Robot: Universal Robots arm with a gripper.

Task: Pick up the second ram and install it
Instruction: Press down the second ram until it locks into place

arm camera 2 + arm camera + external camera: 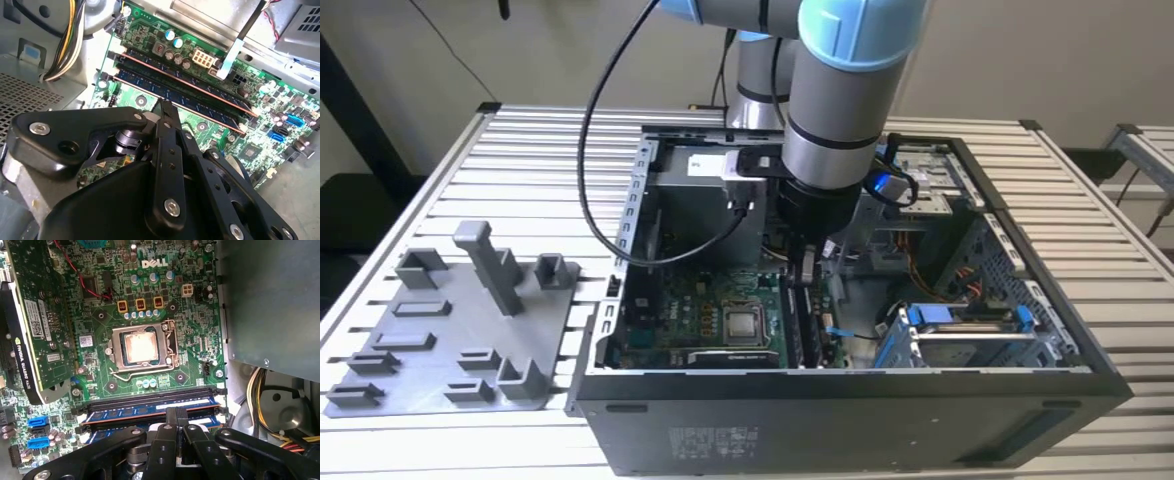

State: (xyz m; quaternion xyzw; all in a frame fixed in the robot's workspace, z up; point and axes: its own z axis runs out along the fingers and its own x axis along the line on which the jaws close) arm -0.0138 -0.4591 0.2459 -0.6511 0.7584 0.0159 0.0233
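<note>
The second ram (145, 86) (205, 421) is a dark stick with a bluish label, standing in the slot nearer my gripper on the green motherboard (165, 295) (707, 310). Another stick (165, 65) (145, 411) sits in the slot alongside it. My gripper (165, 106) (176, 415) (806, 268) reaches down into the open computer case (854, 400). Its fingers are shut together, and the tips rest at the top edge of the second ram near its middle. They hide that part of the stick.
A square silver chip (141, 347) (744, 323) lies beside the slots. A graphics card (35, 325) stands upright at one side, and a grey metal box (270, 300) with yellow cables (260, 390) at the other. A grey tray with posts (454, 340) lies at the exterior view's left.
</note>
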